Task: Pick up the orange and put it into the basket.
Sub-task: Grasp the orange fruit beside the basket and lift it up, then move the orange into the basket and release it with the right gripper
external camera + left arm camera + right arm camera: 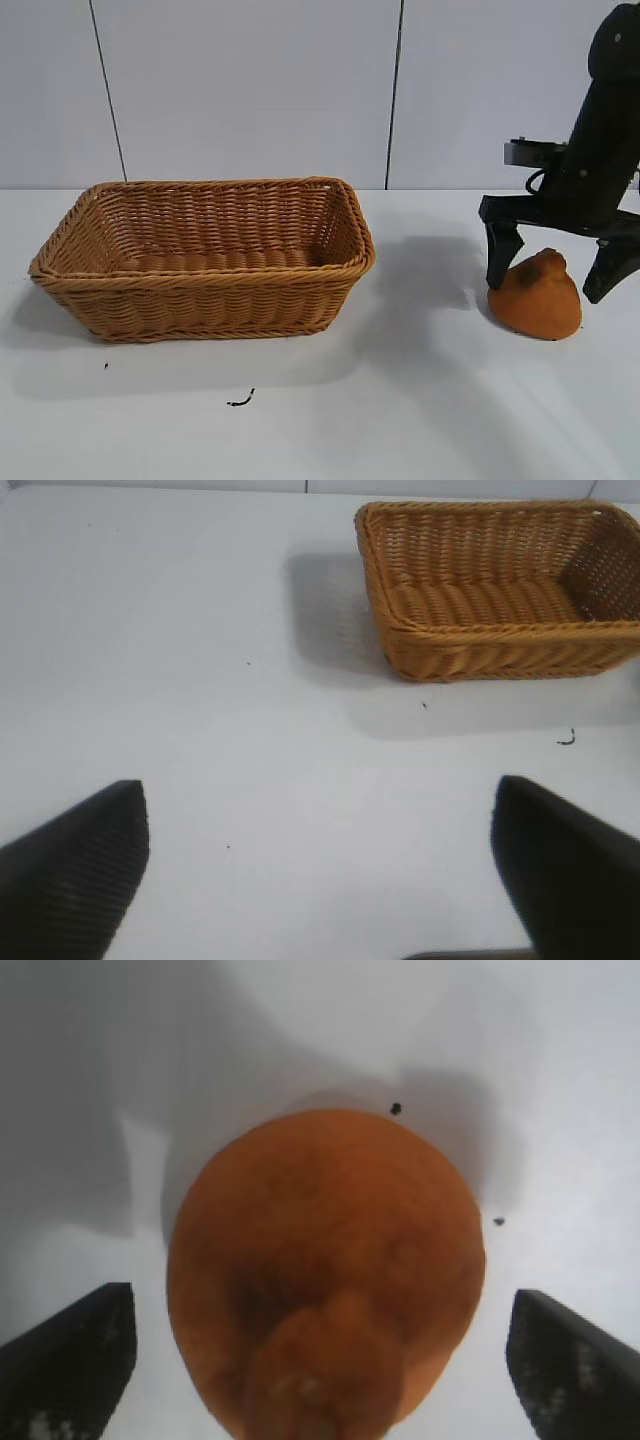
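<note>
White tabletop, pale panelled wall behind with two dark seams. Right gripper (560, 268) at right edge of the exterior frame, lowered over the orange (537, 296), fingers spread wide and straddling it: one fingertip (499, 272) down at the fruit's left flank, looks to be touching or just short of it, cannot tell which; the other hangs off its right shoulder with a gap showing. Right wrist view confirms: orange (325, 1270) fills the centre, both dark fingertips low in the frame's corners, clear of the skin on either side. Nothing held yet. Fruit sits on the table, broad base down, small knob on top, tilted slightly. Judgement on handling: light, firm enough to take a squeeze, skin matte and rough so unlikely to slip; cone shape is the trouble, since jaws closing high on the taper could ride upward and squirt it out. Best hold is low, across the widest part of the body, below the knob. Opening looks ample for that width. Basket (200, 300) stands well apart at centre-left of the exterior frame, upright, nothing visible inside. Small dark scrap (240, 401) lies on the table in front of it, plus a few specks. Left gripper (320, 870) hovers over bare table, fingers wide apart, nothing between them; basket (500, 640) in the upper right of its view.
</note>
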You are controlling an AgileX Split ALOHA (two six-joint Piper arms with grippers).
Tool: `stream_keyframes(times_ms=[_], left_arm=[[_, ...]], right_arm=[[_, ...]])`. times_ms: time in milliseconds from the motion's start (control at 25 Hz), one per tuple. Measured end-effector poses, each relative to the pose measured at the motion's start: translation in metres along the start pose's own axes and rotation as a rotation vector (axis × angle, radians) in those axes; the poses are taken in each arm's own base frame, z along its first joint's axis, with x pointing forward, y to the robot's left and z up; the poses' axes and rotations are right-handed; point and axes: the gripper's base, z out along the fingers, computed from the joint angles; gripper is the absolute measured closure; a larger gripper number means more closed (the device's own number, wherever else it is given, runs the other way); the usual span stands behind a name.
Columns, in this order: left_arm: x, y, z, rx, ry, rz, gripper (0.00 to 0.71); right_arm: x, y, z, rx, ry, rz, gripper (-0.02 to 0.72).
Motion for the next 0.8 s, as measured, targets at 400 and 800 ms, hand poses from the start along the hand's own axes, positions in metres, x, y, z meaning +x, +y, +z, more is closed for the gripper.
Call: stream_keyframes(times_ms=[400,800], left_arm=[[0.0,0.0,0.0,0.0,0.0,0.0,0.044],[0.0,0.0,0.0,0.0,0.0,0.0,0.044]], right_arm=[[0.0,0.0,-0.004,0.002,0.015,-0.004,0.654],[-0.03,0.01,-0.089,-0.008,-0.136,-0.046,0.651]])
